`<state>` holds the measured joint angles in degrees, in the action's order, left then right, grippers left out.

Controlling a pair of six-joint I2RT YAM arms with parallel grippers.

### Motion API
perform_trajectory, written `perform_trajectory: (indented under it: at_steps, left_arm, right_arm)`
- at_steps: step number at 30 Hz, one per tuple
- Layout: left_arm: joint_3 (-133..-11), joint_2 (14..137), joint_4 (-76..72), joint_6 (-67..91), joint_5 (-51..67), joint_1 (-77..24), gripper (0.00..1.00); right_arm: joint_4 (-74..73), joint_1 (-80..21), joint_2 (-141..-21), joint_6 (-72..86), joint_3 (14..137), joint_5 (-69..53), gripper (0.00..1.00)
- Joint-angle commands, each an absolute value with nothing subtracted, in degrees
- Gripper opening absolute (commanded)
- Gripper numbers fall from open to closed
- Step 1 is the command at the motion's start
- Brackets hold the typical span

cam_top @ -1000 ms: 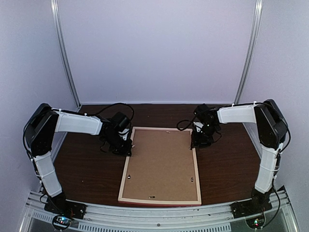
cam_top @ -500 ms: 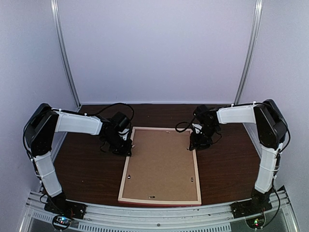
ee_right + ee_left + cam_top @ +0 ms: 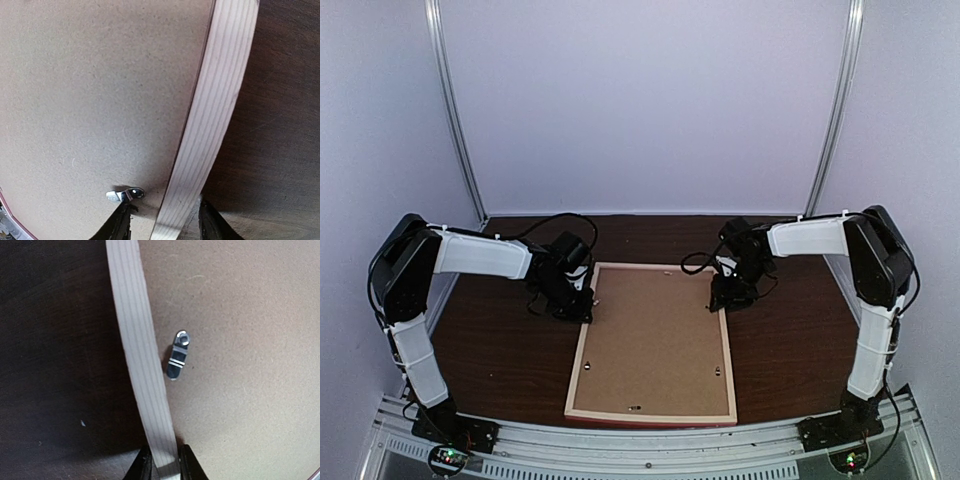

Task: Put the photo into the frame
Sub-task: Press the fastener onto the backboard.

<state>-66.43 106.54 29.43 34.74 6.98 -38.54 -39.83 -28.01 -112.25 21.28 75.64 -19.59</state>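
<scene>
Frame (image 3: 650,413) lies back-up between the arms, claws at its far end.
Left gripper (image 3: 164,467) pinches the left rail, jaws narrow; right gripper (image 3: 165,222) straddles the right rail, slack inboard. Dark table (image 3: 790,340) shows beyond both long edges.

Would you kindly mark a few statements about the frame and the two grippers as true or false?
1. The frame lies back up on the table. True.
2. The backing board lies beside the frame. False: it sits inside the frame.
3. The left gripper straddles the frame's left rail. True.
4. The right gripper is at the frame's near edge. False: it straddles the right rail near the far corner.
</scene>
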Motion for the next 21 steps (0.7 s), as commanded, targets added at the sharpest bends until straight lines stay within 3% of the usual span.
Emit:
perform_trajectory:
  at_steps: [1, 21]
  left_arm:
    - [-65.5, 107.3, 27.6, 33.6, 10.1, -39.0, 0.2]
    - [-65.2, 107.1, 27.5, 33.4, 10.3, -39.0, 0.2]
  right_arm:
    - [-38.3, -28.6, -115.5, 21.8, 76.3, -19.3, 0.46]
    - [-35.6, -27.7, -118.0, 24.0, 78.0, -18.6, 0.47]
